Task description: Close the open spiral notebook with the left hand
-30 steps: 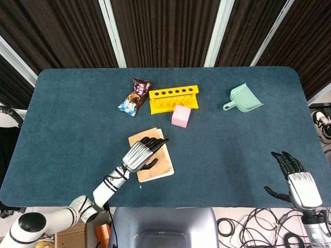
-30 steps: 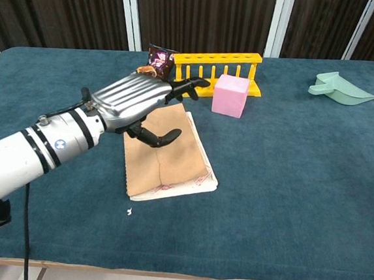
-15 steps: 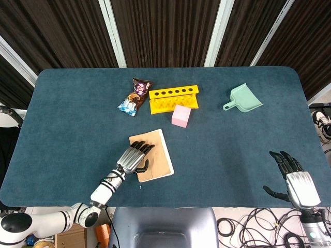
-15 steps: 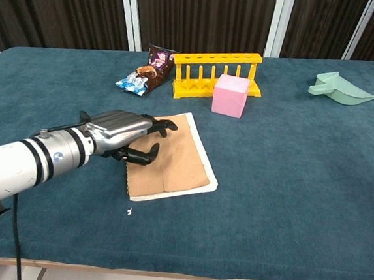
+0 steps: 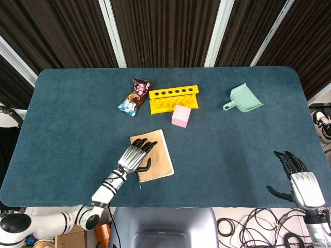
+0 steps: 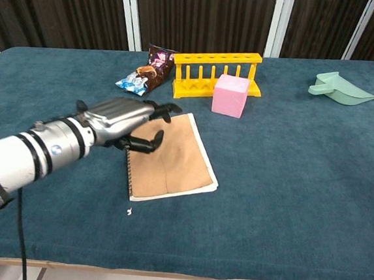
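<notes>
Brown kraft-covered spiral notebook (image 6: pixel 170 157) shut flat, metal left hand (image 6: pixel 120 121) above

Looked like a robot test lab, staged rather than lived in. Was laid out on a table (image 5: pixel 67 113) covered edge to edge in dark teal cloth, backed on the far side by dark pleated curtains (image 5: pixel 165 31) split by pale vertical posts (image 5: pixel 112 31). Held unrelated props scattered far of centre: a yellow test-tube rack (image 5: pixel 174 98), a pink cube (image 5: pixel 181 115), a snack packet (image 5: pixel 135 96), a mint dustpan (image 5: pixel 244 98). Showed loose cables (image 5: pixel 248 227) coiled on the floor at the near right.
</notes>
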`<control>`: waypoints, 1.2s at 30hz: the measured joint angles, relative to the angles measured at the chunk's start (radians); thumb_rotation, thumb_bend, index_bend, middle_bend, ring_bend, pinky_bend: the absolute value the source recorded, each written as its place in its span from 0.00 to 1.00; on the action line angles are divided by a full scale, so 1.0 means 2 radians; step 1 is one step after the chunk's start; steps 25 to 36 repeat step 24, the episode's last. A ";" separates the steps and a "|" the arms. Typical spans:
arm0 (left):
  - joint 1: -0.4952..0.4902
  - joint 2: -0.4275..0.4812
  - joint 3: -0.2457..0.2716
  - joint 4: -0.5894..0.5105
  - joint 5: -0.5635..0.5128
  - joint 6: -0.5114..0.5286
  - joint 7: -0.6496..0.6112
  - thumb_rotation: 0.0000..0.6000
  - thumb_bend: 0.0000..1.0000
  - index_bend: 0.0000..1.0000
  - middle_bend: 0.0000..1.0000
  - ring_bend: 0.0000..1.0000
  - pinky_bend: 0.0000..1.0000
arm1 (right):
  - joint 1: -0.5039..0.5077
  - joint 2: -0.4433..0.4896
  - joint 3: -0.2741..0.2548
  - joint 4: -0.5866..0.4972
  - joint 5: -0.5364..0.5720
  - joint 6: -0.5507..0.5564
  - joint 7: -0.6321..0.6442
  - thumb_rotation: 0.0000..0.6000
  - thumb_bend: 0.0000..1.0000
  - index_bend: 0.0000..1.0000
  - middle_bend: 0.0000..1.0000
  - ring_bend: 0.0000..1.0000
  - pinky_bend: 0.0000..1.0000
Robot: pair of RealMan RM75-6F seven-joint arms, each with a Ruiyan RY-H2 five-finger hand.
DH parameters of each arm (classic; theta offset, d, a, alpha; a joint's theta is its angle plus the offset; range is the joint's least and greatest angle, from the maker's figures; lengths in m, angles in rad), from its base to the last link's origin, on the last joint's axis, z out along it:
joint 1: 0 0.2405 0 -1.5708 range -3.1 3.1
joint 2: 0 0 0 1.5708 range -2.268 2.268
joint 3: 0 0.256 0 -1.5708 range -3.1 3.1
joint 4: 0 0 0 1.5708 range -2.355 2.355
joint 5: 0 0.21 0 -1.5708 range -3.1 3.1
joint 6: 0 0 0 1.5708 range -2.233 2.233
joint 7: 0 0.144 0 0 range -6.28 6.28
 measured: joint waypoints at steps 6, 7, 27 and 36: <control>0.058 0.097 -0.007 -0.077 0.011 0.091 -0.017 0.33 0.51 0.07 0.18 0.10 0.16 | 0.014 0.014 0.007 0.001 0.015 -0.027 0.010 1.00 0.00 0.11 0.15 0.08 0.19; 0.070 0.114 -0.006 -0.088 0.010 0.103 -0.021 0.33 0.49 0.07 0.18 0.10 0.16 | 0.016 0.016 0.008 0.001 0.017 -0.031 0.014 1.00 0.00 0.11 0.15 0.08 0.19; 0.327 0.311 0.106 -0.183 0.080 0.325 -0.118 0.51 0.40 0.07 0.16 0.10 0.15 | 0.032 0.027 0.000 0.010 -0.006 -0.043 0.074 1.00 0.00 0.04 0.10 0.00 0.08; 0.327 0.311 0.106 -0.183 0.080 0.325 -0.118 0.51 0.40 0.07 0.16 0.10 0.15 | 0.032 0.027 0.000 0.010 -0.006 -0.043 0.074 1.00 0.00 0.04 0.10 0.00 0.08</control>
